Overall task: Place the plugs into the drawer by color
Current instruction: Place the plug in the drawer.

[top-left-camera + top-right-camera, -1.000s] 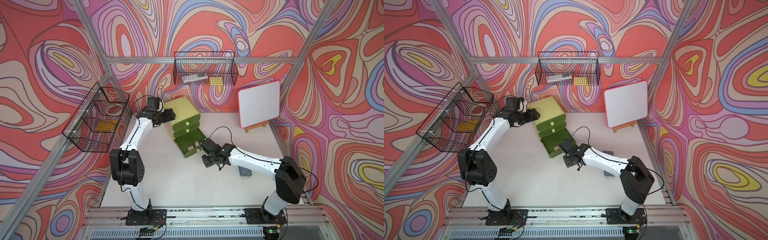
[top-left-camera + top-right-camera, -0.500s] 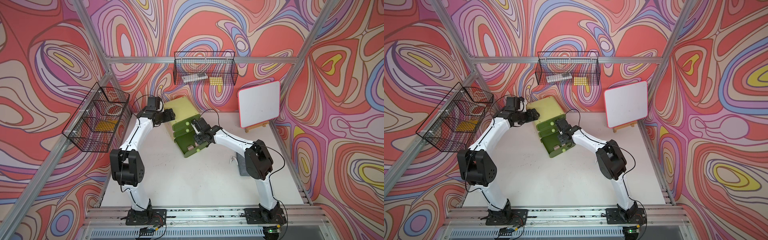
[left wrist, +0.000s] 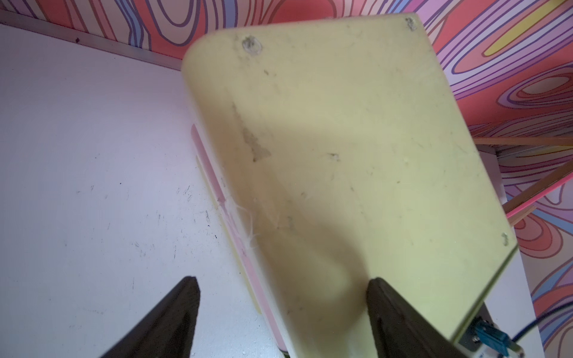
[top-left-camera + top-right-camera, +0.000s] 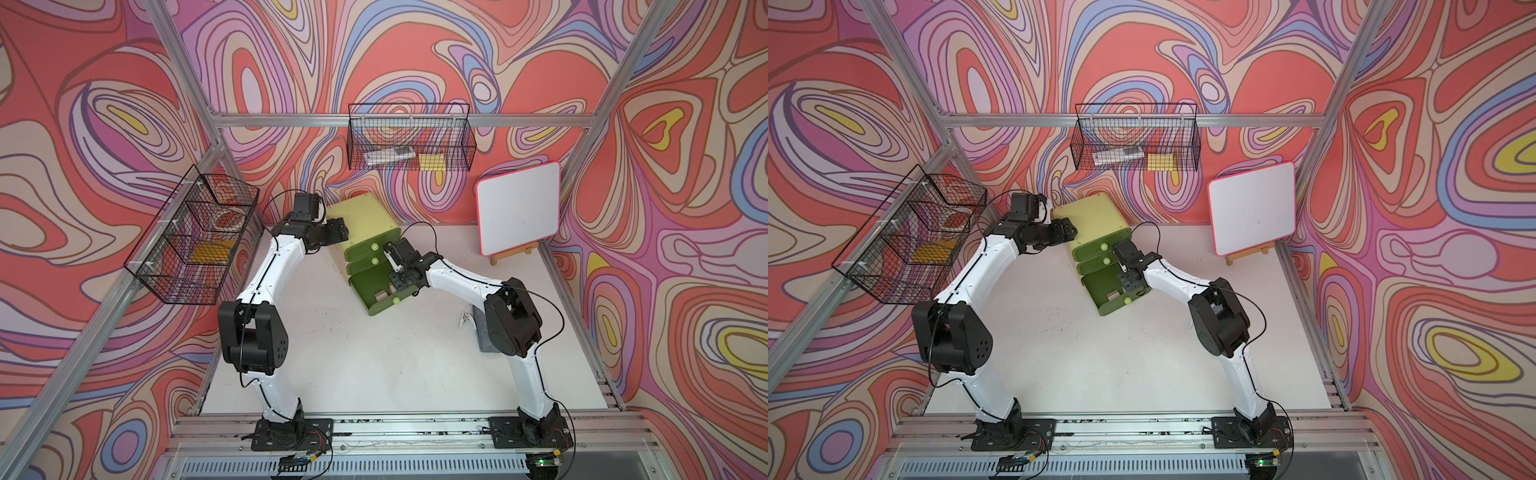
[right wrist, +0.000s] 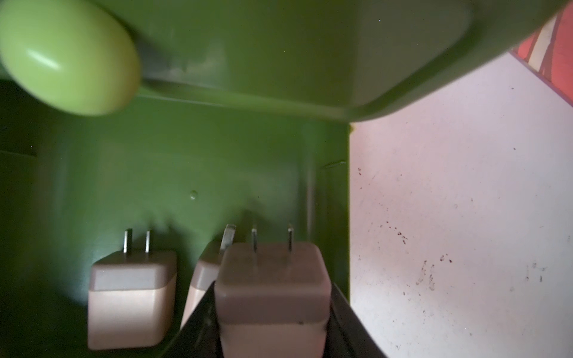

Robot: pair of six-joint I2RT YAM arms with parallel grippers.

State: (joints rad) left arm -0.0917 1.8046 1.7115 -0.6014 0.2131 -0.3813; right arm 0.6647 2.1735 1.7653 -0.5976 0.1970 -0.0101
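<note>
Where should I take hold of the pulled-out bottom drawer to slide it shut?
Probably the round knob on the front of the bottom drawer: it sticks out toward the open table, so come from that side and pinch across it.

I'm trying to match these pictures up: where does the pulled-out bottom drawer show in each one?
Top view: bottom drawer just below centre.
Top view: bottom drawer left of centre, slightly low.
Left wrist: not in it; the cabinet shows instead.
Right wrist: bottom drawer fills the left, with a pink plug in the right hand.
Shared landmark: the white table, in all four.
</note>
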